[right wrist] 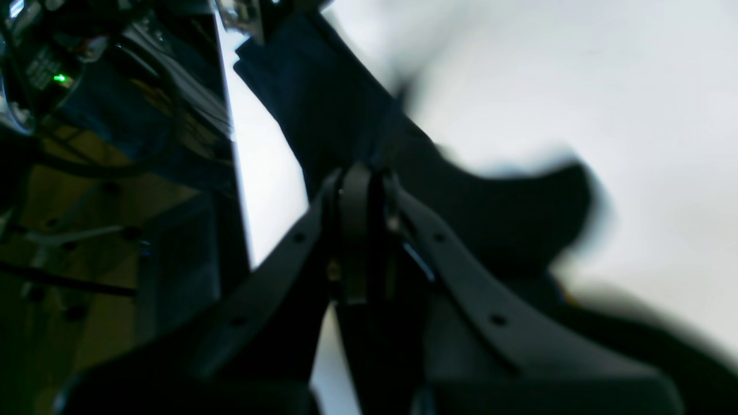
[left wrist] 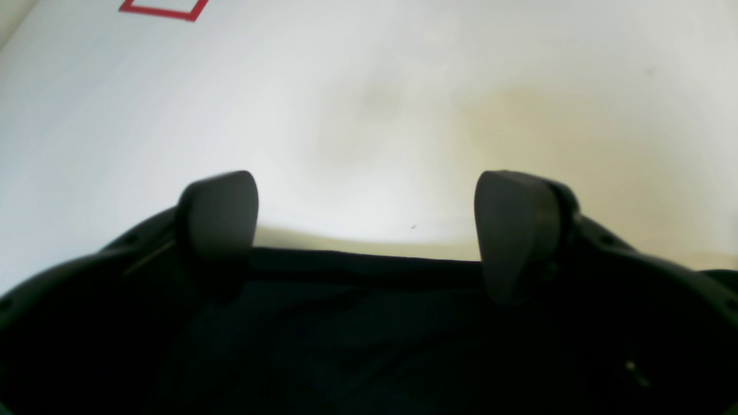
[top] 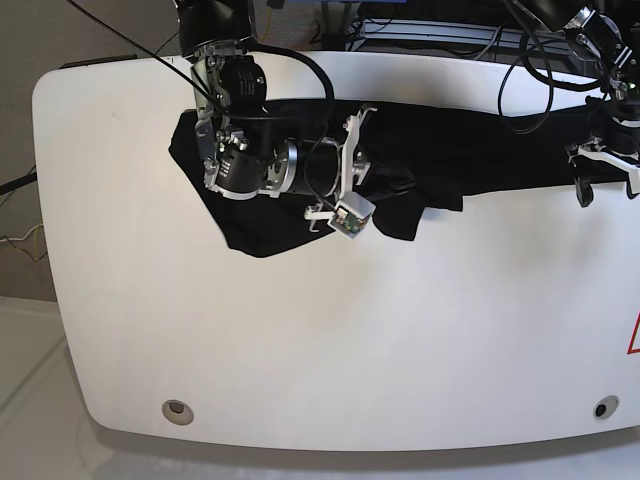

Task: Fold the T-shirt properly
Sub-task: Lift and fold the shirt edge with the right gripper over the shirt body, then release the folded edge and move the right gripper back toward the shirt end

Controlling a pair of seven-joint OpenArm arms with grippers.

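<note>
The T-shirt (top: 300, 150) lies stretched left to right across the top of the table (top: 320, 340), the right claw (top: 362, 170) pinched on cloth mid-shirt, while the left claw (top: 608, 170) hangs wide over its hem at upper right.

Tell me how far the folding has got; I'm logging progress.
Early. Nothing looks folded: the T-shirt lies stretched and rumpled along the table's far side. The right gripper is shut on its cloth; the left gripper is open over one edge. All folds remain.
</note>
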